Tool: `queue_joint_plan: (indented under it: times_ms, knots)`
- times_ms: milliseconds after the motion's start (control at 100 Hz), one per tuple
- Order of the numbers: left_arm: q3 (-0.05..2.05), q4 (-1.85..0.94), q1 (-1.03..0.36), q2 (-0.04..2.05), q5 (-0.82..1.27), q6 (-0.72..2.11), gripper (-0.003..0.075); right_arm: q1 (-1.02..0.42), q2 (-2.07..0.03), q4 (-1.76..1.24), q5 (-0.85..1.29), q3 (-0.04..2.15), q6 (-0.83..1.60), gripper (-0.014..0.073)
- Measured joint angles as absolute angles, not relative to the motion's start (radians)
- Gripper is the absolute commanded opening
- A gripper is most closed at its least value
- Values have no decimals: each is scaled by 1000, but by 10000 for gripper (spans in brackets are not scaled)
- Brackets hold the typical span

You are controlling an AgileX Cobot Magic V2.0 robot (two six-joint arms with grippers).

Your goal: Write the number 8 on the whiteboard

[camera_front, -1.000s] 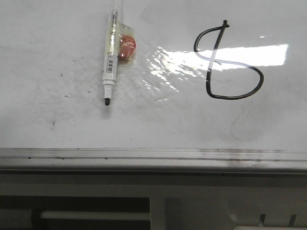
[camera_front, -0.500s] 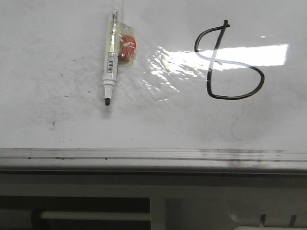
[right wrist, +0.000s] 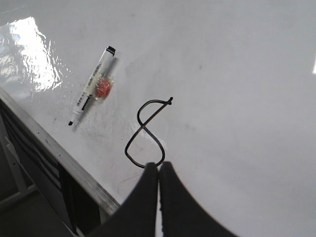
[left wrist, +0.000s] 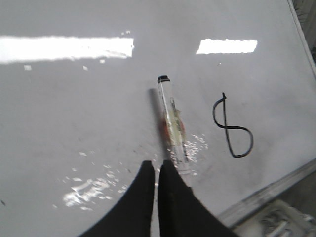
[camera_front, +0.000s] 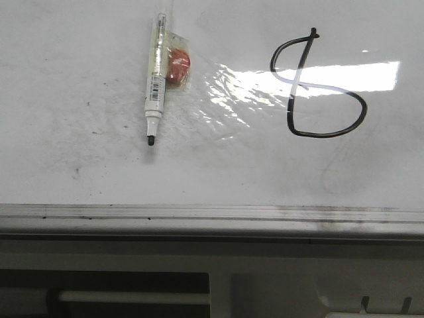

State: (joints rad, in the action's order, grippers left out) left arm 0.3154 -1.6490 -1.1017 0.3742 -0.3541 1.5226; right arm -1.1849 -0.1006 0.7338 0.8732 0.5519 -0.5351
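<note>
From where I sat the thin black hand-drawn number 8 [camera_front: 317, 85] was done on the glossy white whiteboard [camera_front: 79, 59], clear uncapped marker [camera_front: 156, 78] lay well apart, L gripper [left wrist: 157, 173] & R gripper [right wrist: 158, 174] both closed, empty.

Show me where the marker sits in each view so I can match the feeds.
Front: marker lies upper left on the whiteboard, tip toward the rail, left of the 8.
Left wrist: marker at centre, just beyond the fingers.
Right wrist: marker upper left, tip toward the rail.
Shared landmark: the red tag taped to its barrel.
</note>
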Motion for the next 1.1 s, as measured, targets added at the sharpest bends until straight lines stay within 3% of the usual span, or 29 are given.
queue_joint_plan:
  times_ms: [100, 300, 440, 660, 820, 1100]
  knots:
    - [257, -1283, -1029, 372, -335, 1322, -20, -1185, -101, 734, 872, 552, -535, -43]
    - [144, -428, -732, 363, -180, 542, -20, -1185, -101, 734, 871, 552, -538, -43]
    - [102, -107, -504, 311, 32, 139, -20, -1185, -101, 734, 871, 552, -538, -43]
    - [7, 8, -338, 127, 115, -21, -20, -1185, -101, 734, 871, 552, -538, -43]
    - [7, 12, -298, 6, 175, -79, -20, -1185, -101, 734, 869, 552, -538, -43]
    - [7, -21, -277, -5, 339, -90, -20, -1185, -101, 734, 869, 552, -539, -43]
